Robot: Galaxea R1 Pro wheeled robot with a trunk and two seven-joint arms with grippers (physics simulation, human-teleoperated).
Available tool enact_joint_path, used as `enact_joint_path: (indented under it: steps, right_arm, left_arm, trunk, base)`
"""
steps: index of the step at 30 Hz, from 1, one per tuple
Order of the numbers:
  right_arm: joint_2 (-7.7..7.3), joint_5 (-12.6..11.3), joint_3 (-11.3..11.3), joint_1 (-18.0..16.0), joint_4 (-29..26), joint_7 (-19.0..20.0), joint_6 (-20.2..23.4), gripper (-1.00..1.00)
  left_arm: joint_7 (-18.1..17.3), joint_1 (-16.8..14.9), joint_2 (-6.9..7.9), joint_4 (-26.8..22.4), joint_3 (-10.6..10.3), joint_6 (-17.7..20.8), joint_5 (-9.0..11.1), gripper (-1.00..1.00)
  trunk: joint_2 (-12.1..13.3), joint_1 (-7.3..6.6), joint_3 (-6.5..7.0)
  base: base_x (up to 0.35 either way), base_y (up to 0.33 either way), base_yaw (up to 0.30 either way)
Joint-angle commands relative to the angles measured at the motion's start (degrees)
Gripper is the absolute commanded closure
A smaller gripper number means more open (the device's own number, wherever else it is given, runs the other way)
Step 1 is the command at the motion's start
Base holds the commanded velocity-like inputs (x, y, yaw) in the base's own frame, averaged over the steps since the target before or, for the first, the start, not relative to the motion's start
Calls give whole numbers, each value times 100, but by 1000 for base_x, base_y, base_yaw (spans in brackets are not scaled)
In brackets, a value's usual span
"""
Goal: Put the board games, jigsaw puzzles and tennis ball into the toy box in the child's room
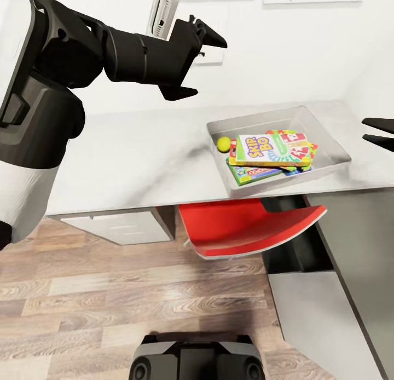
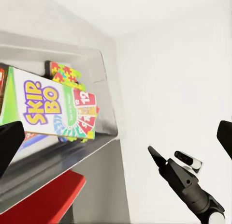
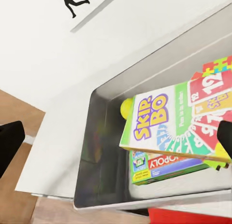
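Jaws of left gripper (image 1: 189, 59) wide apart, empty, above table (image 1: 126, 155).

The toy box (image 1: 328, 142) looks smooth matt grey plastic, the floor (image 1: 82, 303) grained wood, the chair (image 1: 246, 229) glossy red.

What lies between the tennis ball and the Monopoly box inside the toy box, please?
In the right wrist view, the Skip-Bo box lies between them: its corner abuts the tennis ball, and it overlaps the Monopoly box inside the toy box.
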Motion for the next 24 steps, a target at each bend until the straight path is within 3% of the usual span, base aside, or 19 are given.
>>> enact_joint_path:
  steps: [1,10,24]
  right_arm:
    - [-1,55,-2,-8,2,53,22,-100]
    - [-1,55,-2,-7,2,53,22,-100]
    - [-1,55,-2,-9,2,53,22,-100]
  left_arm:
    - [18,-6,3,-2,-2,15,20,-100]
    - [6,-6,4,-5,-2,17,20,-100]
    - [2,-6,2,-6,-2,17,20,-100]
  trunk:
    - [-9,1,1]
    - [-9,1,84]
    - [-9,1,213]
  base:
    - [-190,217,0]
    - [-100,132,0]
    - [-21,29,0]
